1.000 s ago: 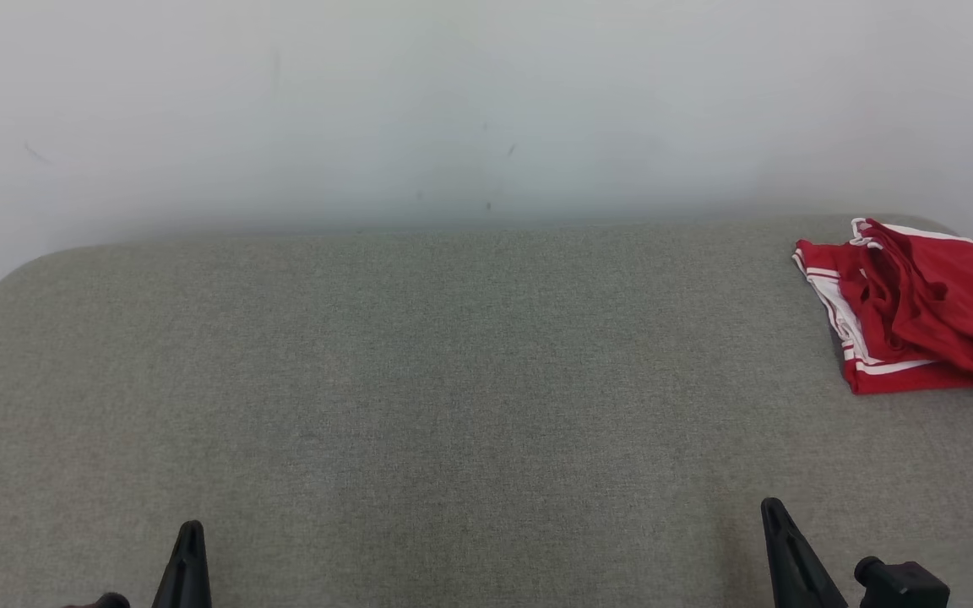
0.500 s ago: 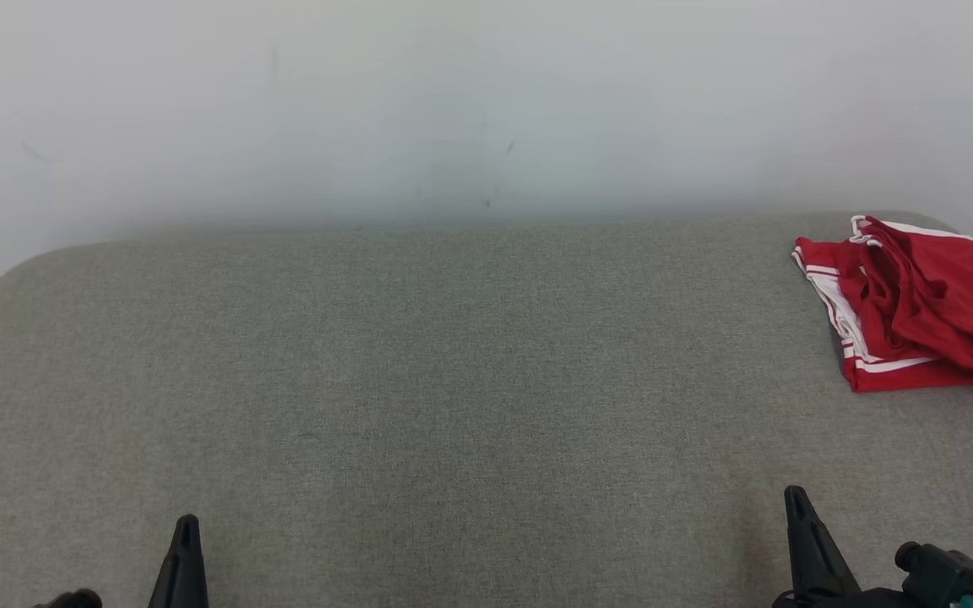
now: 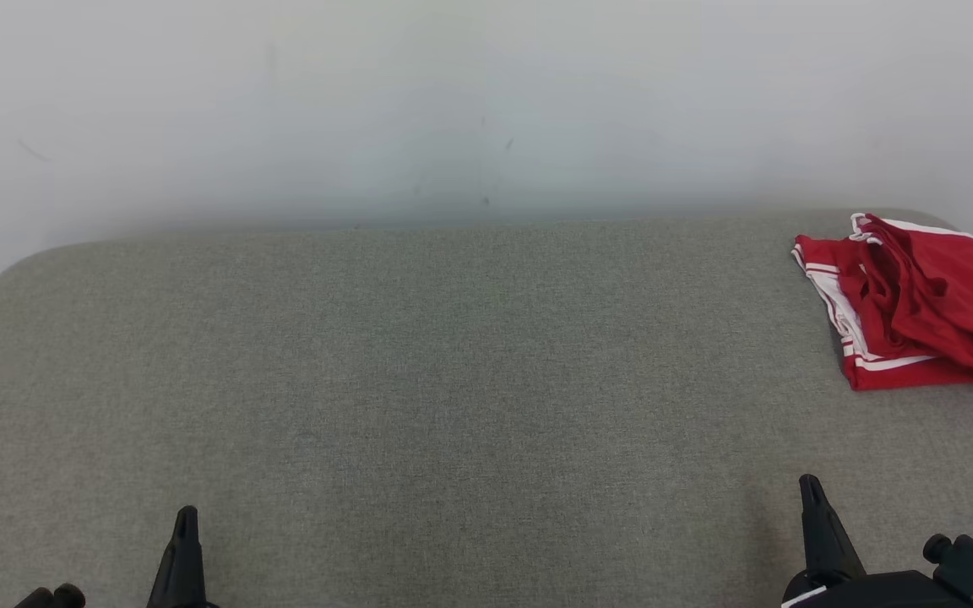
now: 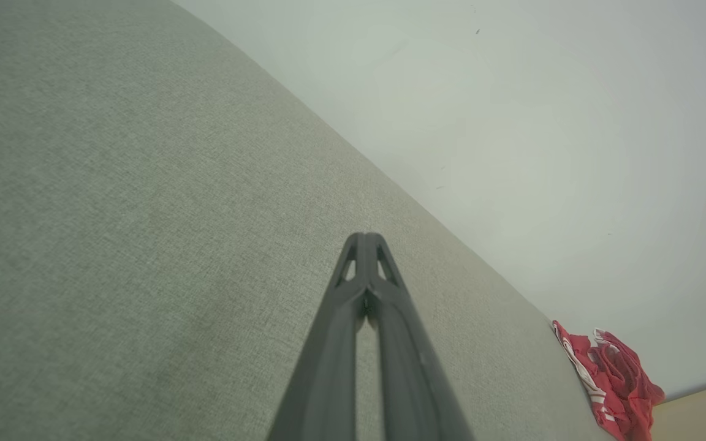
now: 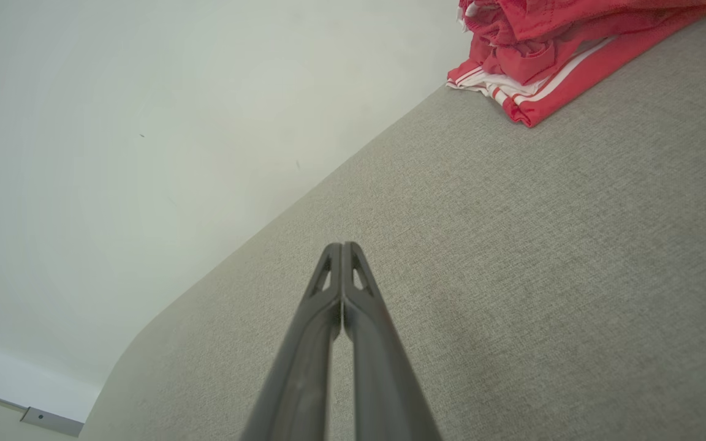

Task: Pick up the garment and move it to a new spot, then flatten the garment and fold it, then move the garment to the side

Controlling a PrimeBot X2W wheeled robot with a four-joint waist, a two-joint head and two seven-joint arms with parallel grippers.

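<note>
Grey woven fabric covers the long padded table [image 3: 453,380], and its far edge meets a plain white wall [image 3: 453,101] marked with a few faint scuffs. At the table's near left edge is the left gripper [image 3: 186,519]. Its two dark fingers are pressed together into a single point and hold nothing, with the tips aimed toward the wall. At the table's near right edge the right gripper [image 3: 810,488] is posed the same way, fingers clamped tight against each other and empty. The red garment [image 3: 917,304] with white stripes lies on the table's far right corner, close to the wall and well apart from both grippers. It is bunched in a loose, rumpled heap, with its striped hem facing the middle of the table.
</note>
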